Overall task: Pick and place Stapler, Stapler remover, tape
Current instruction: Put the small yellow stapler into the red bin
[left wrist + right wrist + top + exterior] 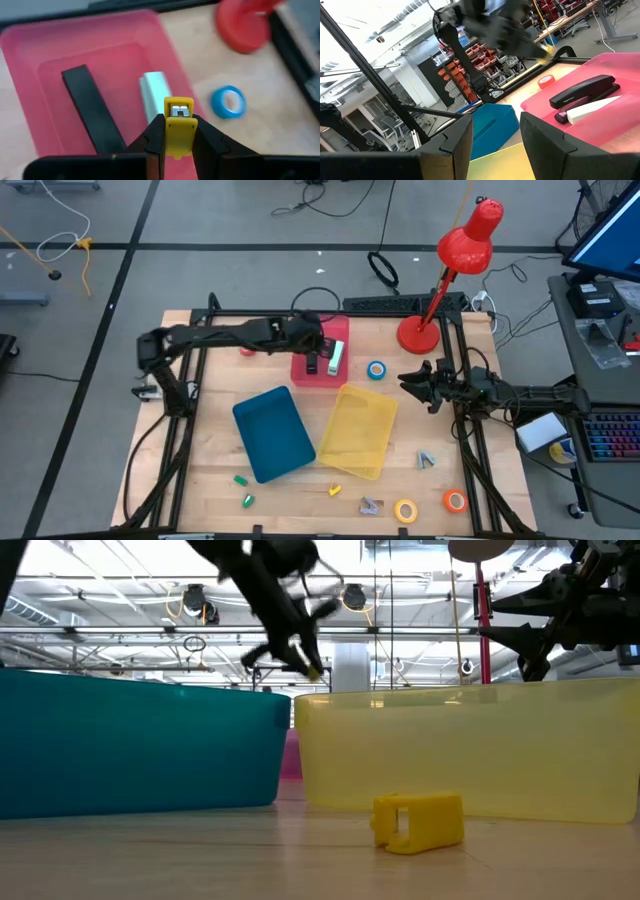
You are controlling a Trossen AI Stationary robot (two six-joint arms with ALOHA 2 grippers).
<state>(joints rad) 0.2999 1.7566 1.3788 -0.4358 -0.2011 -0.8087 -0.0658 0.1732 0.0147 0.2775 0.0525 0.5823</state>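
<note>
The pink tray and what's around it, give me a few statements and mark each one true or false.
1. The left hand grips a small yellow stapler remover above the pink tray. True.
2. The pink tray holds nothing. False: a black stapler and a pale one lie in it.
3. The blue tape roll lies on the table beside the pink tray. True.
4. The right hand holds the blue tape roll. False: it hovers open, beside it.
</note>
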